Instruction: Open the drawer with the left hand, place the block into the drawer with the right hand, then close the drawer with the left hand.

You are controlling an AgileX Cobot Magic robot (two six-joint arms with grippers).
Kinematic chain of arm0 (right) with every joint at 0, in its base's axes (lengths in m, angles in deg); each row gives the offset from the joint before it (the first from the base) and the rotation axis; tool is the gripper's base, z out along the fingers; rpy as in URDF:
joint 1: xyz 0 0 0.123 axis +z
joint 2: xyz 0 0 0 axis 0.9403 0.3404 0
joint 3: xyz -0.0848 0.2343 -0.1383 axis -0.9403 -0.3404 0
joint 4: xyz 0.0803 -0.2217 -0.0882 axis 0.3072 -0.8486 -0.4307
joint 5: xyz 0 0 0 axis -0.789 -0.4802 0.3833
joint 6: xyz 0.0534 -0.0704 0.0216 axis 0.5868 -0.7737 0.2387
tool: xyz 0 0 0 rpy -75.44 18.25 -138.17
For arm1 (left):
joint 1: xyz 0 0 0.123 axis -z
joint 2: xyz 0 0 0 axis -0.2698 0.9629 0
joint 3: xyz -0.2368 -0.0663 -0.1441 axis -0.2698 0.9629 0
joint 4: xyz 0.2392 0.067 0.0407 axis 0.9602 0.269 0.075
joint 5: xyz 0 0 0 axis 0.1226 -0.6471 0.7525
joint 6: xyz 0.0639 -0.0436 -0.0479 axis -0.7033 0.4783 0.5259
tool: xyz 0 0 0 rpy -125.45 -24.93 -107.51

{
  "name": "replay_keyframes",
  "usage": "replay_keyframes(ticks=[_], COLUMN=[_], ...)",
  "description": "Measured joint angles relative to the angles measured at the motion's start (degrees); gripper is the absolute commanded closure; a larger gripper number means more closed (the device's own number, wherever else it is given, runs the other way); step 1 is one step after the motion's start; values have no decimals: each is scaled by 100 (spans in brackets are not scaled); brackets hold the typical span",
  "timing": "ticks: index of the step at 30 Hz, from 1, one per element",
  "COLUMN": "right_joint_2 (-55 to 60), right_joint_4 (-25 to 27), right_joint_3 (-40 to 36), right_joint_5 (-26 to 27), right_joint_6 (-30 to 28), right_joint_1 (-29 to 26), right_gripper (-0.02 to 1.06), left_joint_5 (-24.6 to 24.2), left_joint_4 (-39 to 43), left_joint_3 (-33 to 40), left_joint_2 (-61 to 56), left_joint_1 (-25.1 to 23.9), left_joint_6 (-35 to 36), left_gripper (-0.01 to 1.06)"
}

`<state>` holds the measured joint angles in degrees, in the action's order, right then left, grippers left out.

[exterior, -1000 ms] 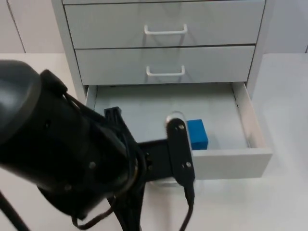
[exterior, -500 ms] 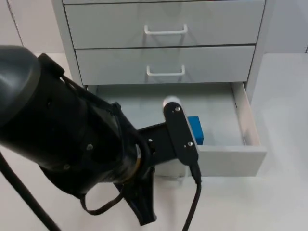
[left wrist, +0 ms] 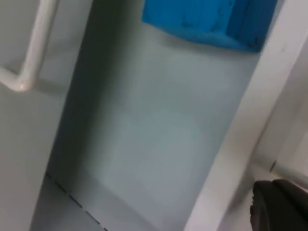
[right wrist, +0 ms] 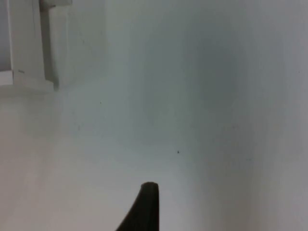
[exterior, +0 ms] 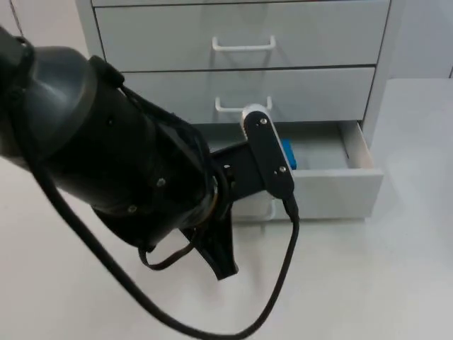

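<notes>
The bottom drawer (exterior: 333,193) of the white cabinet stands partly open, about a third of the way out. A blue block (exterior: 287,154) lies inside it, close behind the front panel, and the block (left wrist: 211,21) also appears in the left wrist view beside the drawer's white front edge (left wrist: 250,110). My left arm (exterior: 141,177) reaches across to the drawer front. Its gripper is hidden under the wrist there; one black fingertip (left wrist: 281,207) sits just outside the front panel. My right gripper waits over bare table to the cabinet's side, one fingertip (right wrist: 144,207) showing.
Two shut drawers with white handles (exterior: 243,47) (exterior: 241,108) sit above the open one. White table (exterior: 368,283) spreads in front of and beside the cabinet. A cabinet corner (right wrist: 24,43) shows in the right wrist view.
The drawer has slid inward from nearly fully open to about a third open, with my left arm moving toward the cabinet along with it. The block has stayed inside.
</notes>
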<state>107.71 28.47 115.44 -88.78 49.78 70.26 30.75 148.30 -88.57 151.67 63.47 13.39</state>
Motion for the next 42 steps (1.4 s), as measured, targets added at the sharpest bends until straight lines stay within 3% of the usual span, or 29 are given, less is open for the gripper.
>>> replay_keyframes(ticks=[22,34,42], right_joint_2=[0,0,0], right_joint_4=[0,0,0], right_joint_3=[0,0,0], right_joint_5=[0,0,0], right_joint_6=[0,-57,-57], right_joint_1=[0,0,0], right_gripper=[20,20,20], left_joint_5=[-190,-145,-524], left_joint_4=[-10,-70,-145], left_joint_3=[-1388,-1721,-1759], left_joint_2=[886,973,997], left_joint_1=[-520,-751,-691], left_joint_6=[-37,-37,-112], left_gripper=[105,105,105])
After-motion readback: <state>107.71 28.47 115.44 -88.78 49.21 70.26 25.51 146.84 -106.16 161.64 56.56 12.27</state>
